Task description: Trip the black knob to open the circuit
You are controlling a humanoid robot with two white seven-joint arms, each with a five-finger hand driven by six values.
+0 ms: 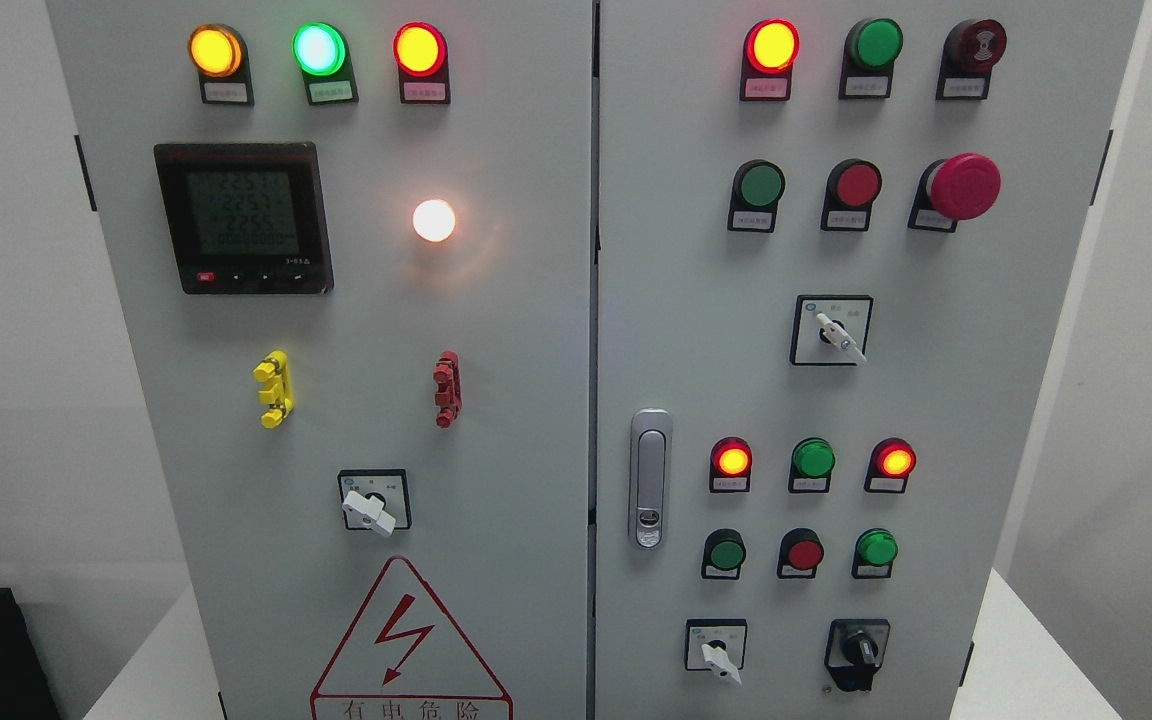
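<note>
A single view comes from the head camera, facing a grey control cabinet [556, 300] almost square on and from close by, so its two doors fill nearly the whole width. The camera sits about level with the upper half and tips slightly downward: the cabinet's sides lean inward toward the bottom. The top edge crops just above the highest lamps, the bottom through the warning triangle [408, 645]. No hand shows to place things against. White wall flanks both sides; no second view overlaps.
</note>
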